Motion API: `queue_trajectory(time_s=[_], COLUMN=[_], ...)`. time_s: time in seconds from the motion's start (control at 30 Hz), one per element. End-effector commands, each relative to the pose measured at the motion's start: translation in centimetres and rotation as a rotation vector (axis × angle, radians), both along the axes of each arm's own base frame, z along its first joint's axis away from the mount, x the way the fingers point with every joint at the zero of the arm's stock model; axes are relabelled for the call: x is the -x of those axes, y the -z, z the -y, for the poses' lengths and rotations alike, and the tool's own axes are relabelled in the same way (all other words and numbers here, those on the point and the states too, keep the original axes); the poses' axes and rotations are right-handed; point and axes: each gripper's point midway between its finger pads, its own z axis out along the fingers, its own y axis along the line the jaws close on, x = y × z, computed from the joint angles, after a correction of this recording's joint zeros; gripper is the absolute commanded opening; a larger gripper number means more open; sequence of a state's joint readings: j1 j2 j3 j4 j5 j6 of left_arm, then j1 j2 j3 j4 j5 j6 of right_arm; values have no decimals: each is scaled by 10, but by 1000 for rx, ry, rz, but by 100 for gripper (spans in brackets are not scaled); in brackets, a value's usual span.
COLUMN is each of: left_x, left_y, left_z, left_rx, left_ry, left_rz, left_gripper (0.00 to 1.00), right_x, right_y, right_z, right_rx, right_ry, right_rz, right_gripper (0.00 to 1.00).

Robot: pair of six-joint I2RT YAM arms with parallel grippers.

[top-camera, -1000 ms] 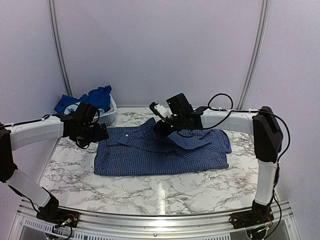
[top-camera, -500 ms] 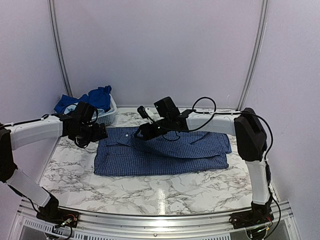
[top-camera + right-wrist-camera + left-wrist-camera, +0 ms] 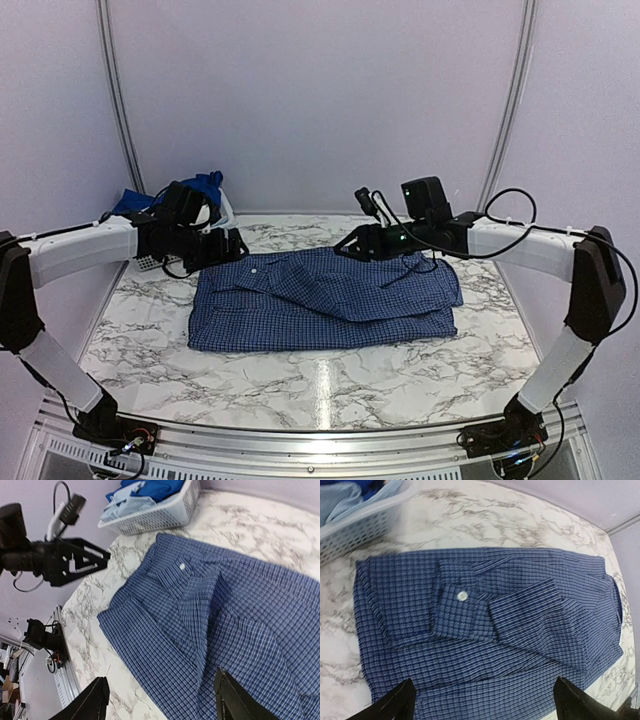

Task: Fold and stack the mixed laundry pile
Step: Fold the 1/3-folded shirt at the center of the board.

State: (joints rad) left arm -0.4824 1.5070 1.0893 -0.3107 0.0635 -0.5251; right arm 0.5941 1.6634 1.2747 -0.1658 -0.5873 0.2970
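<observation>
The navy small-check shirt (image 3: 320, 300) lies flat in a folded rectangle on the marble table, one sleeve laid across its top. That sleeve's cuff with a white button (image 3: 462, 595) rests near the shirt's left part. My left gripper (image 3: 230, 246) hovers open above the shirt's back left corner, with only cloth (image 3: 485, 660) under its spread jaws. My right gripper (image 3: 352, 243) hangs open over the shirt's back edge, holding nothing, with the shirt (image 3: 210, 615) below. Royal blue clothes (image 3: 155, 487) and a pale blue garment (image 3: 125, 505) sit in the basket.
A white slatted basket (image 3: 160, 512) stands at the table's back left corner, close behind my left arm. Bare marble (image 3: 330, 385) stretches between the shirt and the near rail. White walls close in the back and sides.
My right gripper opened and let go of the sleeve it carried leftward, then drew back to the right. The sleeve now lies on the shirt. My left gripper shifted right, toward the shirt's corner.
</observation>
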Motion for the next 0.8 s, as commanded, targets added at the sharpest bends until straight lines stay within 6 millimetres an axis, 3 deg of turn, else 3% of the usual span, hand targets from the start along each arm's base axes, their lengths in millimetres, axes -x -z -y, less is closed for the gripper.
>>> queue_trajectory(time_s=[0.0,0.1,0.2,0.3,0.43,0.63,0.77], left_x=[-17,-22,-34,-43,-43,-35,-25], left_y=[-28,-16,-4,-1,-5,-24,-32], left_z=[56,83,94,83,65,30,11], left_rx=[-20,-118,-207,-189,-167,-157,-156], left_ry=[190,240,218,114,50,-42,-77], left_rz=[104,69,42,29,31,63,77], left_gripper=[99,99,99,99,99,99,99], right_x=[11,0,-11,-33,-55,-91,-99], right_y=[40,62,69,64,64,107,137], right_z=[20,44,42,20,-16,-41,-55], right_rx=[45,86,82,52,-5,147,268], right_ry=[38,123,135,122,85,200,195], right_rz=[-118,-181,-209,-195,-222,-185,-165], right_gripper=[66,62,54,49,50,36,32])
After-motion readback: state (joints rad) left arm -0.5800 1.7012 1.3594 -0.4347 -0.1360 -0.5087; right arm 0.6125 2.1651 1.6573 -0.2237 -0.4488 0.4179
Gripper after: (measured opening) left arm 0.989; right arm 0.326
